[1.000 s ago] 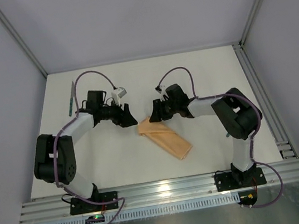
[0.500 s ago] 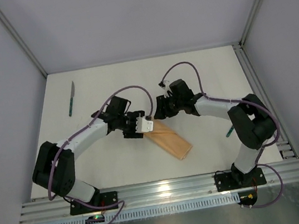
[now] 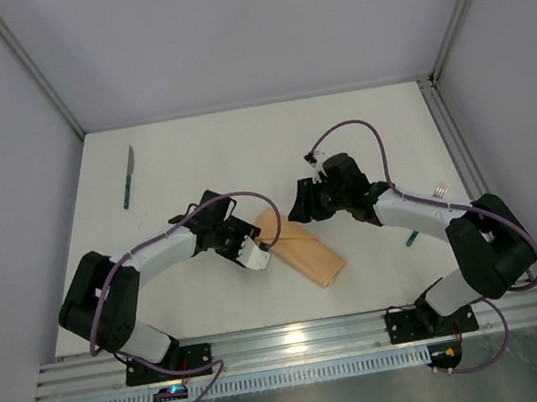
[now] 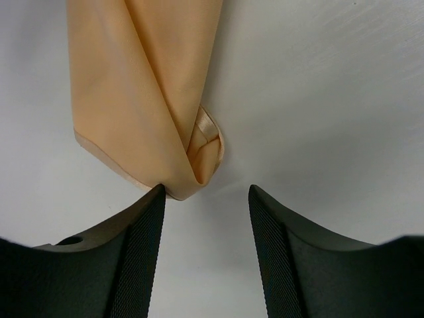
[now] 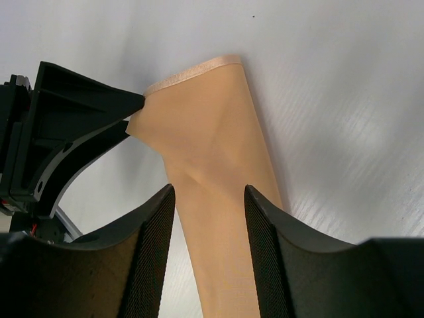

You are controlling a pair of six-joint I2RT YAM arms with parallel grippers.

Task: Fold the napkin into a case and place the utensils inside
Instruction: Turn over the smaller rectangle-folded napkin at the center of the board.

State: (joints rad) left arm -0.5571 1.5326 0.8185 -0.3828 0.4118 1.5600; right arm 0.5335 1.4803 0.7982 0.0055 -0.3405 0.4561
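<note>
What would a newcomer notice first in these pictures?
The folded peach-orange napkin lies slanted in the middle of the table. Both open hands are at its far end: the left hand at a corner, the right hand above it. A teal-handled knife lies at the far left.

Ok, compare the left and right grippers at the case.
The left gripper sits at the end corner of the case. The right gripper hangs over the case's length. The left gripper's gap shows mostly bare table, while the right gripper's gap is filled with cloth. Both stand open, and neither is clamping the case.
</note>
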